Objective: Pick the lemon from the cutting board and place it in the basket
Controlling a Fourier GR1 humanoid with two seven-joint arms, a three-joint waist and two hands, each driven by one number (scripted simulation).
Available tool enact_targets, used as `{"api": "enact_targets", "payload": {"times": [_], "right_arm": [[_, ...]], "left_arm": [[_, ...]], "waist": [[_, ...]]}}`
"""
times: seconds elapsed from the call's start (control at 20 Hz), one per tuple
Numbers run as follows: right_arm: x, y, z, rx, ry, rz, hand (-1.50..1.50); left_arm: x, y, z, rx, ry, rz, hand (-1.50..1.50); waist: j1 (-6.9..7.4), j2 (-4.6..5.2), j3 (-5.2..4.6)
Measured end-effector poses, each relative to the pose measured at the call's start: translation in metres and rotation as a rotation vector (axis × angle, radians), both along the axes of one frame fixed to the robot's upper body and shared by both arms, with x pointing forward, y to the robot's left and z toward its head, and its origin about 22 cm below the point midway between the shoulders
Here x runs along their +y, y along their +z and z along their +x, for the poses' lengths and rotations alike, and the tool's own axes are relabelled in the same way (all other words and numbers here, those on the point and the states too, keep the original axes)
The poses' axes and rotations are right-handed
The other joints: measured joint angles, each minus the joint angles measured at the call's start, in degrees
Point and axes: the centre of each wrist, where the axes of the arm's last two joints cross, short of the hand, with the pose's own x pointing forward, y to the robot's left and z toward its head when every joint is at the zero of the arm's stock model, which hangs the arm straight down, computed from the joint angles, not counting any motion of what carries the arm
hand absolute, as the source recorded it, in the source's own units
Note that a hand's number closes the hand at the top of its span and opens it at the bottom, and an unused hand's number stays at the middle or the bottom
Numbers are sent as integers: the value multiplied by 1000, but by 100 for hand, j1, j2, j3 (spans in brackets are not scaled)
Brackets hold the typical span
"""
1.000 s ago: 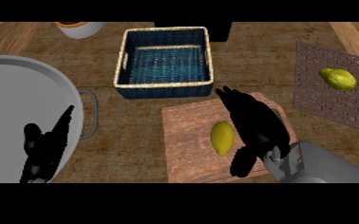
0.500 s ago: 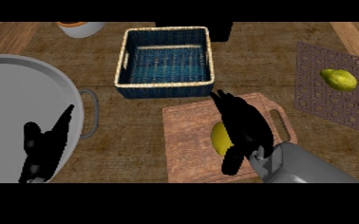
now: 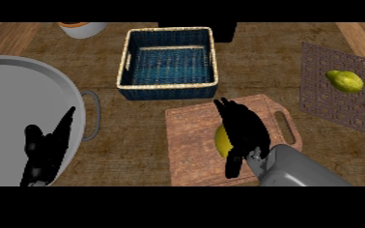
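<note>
A yellow lemon [image 3: 223, 141] lies on the wooden cutting board [image 3: 191, 140] at lower centre; only its left side shows. My right hand [image 3: 244, 130] lies over the lemon with straight fingers pointing up-left, covering most of it. The blue woven basket [image 3: 170, 84] with a pale rim stands just beyond the board and holds nothing. My left hand [image 3: 44, 149] rests open at the lower left, over the rim of a large grey pot.
A large grey pot [image 3: 28, 96] with a side handle fills the left. A dark mat [image 3: 324, 84] at the right carries a yellow-green fruit [image 3: 345, 81]. A white and orange cup [image 3: 82, 28] stands at the top left. A dark box sits behind the basket.
My right hand has slid left over the cutting board and now covers most of the lemon, which was in plain sight a second ago. The left hand has stayed still.
</note>
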Motion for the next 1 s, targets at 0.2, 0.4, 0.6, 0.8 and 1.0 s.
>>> {"api": "enact_targets", "payload": {"times": [0.2,0.4,0.6,0.8,1.0], "right_arm": [[-1,-9,2,4,1,-8,-150],[2,-17,1,-1,4,-13,-150],[-2,-26,-1,5,0,-15,150],[-2,-31,-1,-26,55,-50,150],[-1,-39,-2,-77,94,-88,150]], "left_arm": [[0,-3,-1,-8,0,-3,0],[0,-3,-1,-2,-1,2,0],[1,-4,-2,-6,-1,-3,0],[1,-2,-1,-3,-4,-10,0],[1,-3,-2,-8,-4,-10,0]], "waist": [[-8,-5,16],[-15,-8,18],[-25,-12,19],[-16,-8,12],[-8,-16,5]]}}
